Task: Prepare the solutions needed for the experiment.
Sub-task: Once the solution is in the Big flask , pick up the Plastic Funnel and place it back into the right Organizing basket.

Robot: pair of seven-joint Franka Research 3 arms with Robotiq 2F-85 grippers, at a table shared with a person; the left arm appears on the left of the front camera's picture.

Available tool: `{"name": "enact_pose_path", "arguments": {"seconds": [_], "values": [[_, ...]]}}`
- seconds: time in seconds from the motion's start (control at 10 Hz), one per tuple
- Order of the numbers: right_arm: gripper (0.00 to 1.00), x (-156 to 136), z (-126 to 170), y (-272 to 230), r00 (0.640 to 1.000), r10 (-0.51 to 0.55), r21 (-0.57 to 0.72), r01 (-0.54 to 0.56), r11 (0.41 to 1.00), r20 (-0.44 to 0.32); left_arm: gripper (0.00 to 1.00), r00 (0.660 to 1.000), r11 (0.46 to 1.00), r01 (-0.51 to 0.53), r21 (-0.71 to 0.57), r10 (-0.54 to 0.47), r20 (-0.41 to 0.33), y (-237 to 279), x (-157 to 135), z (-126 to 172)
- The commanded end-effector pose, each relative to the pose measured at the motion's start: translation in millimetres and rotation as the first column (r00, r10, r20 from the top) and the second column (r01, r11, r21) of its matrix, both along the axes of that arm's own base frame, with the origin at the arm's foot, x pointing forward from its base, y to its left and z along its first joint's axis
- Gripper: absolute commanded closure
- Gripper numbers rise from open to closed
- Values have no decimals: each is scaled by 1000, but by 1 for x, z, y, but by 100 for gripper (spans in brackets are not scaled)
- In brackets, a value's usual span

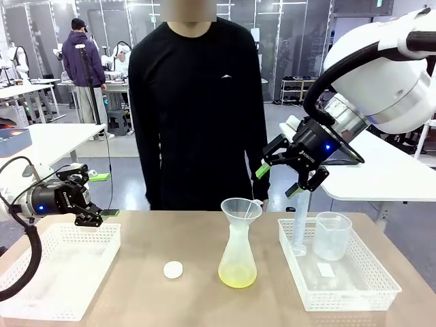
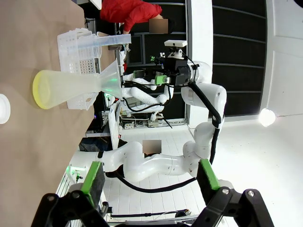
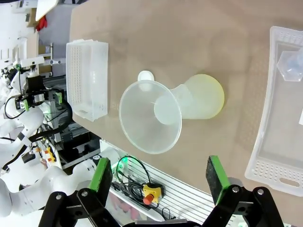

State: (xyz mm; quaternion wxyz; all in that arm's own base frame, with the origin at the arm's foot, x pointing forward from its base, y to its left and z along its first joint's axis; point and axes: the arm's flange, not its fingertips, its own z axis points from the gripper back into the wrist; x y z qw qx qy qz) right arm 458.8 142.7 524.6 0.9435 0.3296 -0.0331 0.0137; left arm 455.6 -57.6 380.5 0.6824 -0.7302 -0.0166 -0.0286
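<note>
The solutions (image 1: 237,276) are a shallow pale yellow-green layer at the bottom of a frosted conical flask (image 1: 238,248) in the middle of the table, with a clear funnel (image 1: 241,208) in its neck. From above, the funnel (image 3: 150,117) covers the flask's neck and the solutions (image 3: 215,101) tint its base. Seen sideways, the solutions (image 2: 40,90) colour the flask's bottom. My left gripper (image 1: 103,195) hovers open over the left basket, nothing between its fingers. My right gripper (image 1: 278,181) hangs open above and to the right of the funnel. Its green pads (image 3: 104,172) stand wide apart.
A small white disc (image 1: 173,270) lies left of the flask. An empty white basket (image 1: 54,269) sits at the left. The right basket (image 1: 354,293) holds a graduated cylinder (image 1: 298,228) and a beaker (image 1: 332,235). A person in black stands at the far edge.
</note>
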Motion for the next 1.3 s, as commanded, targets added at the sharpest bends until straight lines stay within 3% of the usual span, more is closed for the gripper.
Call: {"name": "enact_pose_path", "arguments": {"seconds": [0.0,0.6,1.2], "values": [[0,4,-5,12,999,-38,-32,37,999,-25,0,1000,1000,6,-2,-6,3,1,0,2],[0,15,-56,31,993,-57,-19,55,998,-105,0,1000,1000,6,-2,-6,3,1,0,2],[0,21,-78,40,984,-63,-7,63,998,-165,0,1000,1000,6,-2,-6,3,1,0,2]]}}
